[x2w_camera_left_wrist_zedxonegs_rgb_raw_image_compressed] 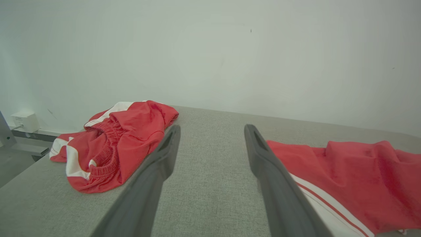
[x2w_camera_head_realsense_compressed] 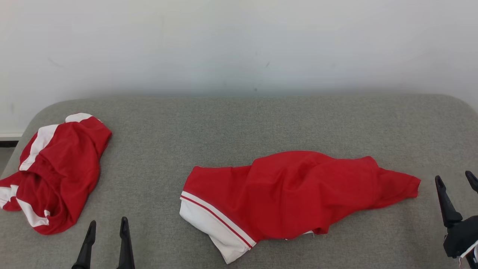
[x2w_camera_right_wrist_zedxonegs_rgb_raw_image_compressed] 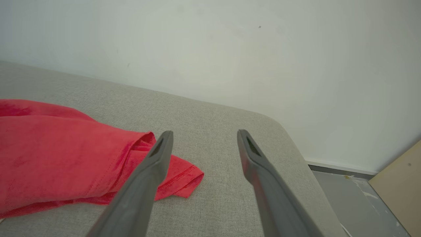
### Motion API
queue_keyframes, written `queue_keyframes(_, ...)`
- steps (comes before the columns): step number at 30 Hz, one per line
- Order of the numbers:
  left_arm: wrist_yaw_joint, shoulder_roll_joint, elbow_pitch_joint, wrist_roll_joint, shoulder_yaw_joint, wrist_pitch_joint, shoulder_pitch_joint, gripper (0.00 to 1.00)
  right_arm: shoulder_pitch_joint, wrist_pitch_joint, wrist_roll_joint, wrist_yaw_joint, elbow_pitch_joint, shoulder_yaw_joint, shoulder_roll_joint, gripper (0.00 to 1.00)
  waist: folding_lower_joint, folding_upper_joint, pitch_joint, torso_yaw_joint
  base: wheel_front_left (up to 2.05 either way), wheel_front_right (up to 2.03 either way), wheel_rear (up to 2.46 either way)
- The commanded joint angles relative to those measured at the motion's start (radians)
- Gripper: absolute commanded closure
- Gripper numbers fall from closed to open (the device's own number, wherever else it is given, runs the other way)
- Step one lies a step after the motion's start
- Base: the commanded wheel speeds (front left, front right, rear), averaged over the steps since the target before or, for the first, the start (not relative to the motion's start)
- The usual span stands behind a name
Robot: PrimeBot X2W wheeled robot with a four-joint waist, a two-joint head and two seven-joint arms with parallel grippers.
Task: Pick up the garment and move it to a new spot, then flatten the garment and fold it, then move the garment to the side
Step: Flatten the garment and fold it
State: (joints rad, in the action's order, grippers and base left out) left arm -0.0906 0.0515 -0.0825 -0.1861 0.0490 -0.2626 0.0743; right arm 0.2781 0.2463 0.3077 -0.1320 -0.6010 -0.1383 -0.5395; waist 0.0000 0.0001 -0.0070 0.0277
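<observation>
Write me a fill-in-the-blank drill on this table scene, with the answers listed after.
1. The garment lying in the middle is mostly ____ with a white band along one edge.
2. The left gripper and the right gripper hold nothing, and both have their jaws ____.
3. The crumpled second garment lies toward the ____ end of the table, as the head view shows it.

Missing words: red; open; left.
</observation>
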Motion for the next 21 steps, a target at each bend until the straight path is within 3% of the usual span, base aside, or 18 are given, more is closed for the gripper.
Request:
queue_keyframes(1,0.003,-0.001,0.004,-0.007,0.000,-0.003,0.004,0.00,-0.033,0.000,-0.002,0.003,0.021,0.018,0.015,0.00,0.0000,-0.0001,0.005,-0.016,0.00,0.00,0.00)
queue_keyframes(9,0.001,-0.001,0.010,-0.004,0.008,-0.003,-0.008,0.00,-0.128,0.012,-0.004,0.003,0.172,0.112,0.088,0.00,0.0000,-0.0001,0.003,-0.029,0.00,0.00,0.00)
queue_keyframes(21,-0.013,-0.001,0.014,0.028,0.022,-0.003,-0.016,0.00,-0.302,0.020,-0.061,0.002,0.483,0.218,0.300,0.00,0.0000,-0.0001,-0.020,0.007,0.00,0.00,0.00)
